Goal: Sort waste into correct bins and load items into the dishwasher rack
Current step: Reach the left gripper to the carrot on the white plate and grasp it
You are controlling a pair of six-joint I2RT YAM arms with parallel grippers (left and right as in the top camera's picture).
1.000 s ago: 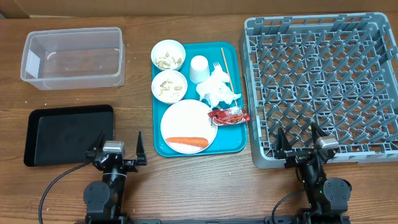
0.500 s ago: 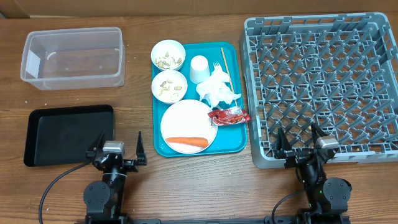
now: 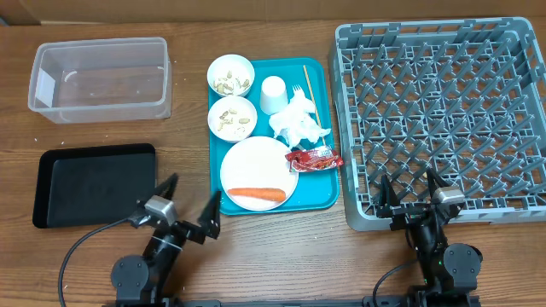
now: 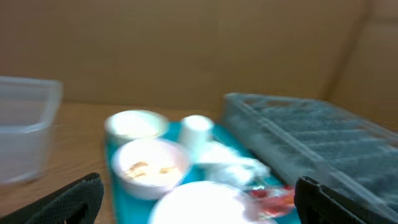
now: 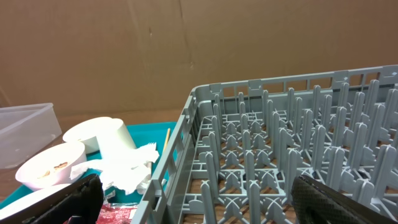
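Task at its start, nothing sorted yet. The carrot [image 3: 258, 194], wrapper [image 3: 314, 158], napkin [image 3: 299, 124], plate [image 3: 256, 166], scrap-filled bowls [image 3: 232, 118], cup [image 3: 273, 94] and fork [image 3: 296, 89] all lie on the teal tray [image 3: 320, 183] at centre. The clear tub [image 3: 98, 78] at 10 o'clock, black tray [image 3: 94, 183] at 8 and dishwasher rack [image 3: 444, 102] at 3 hold nothing. My left tool [image 3: 189, 194] and right tool [image 3: 408, 189] both gape wide, gripping nothing.

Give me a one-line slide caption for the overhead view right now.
Left gripper and right gripper open, holding nothing; teal tray loaded, rack empty.
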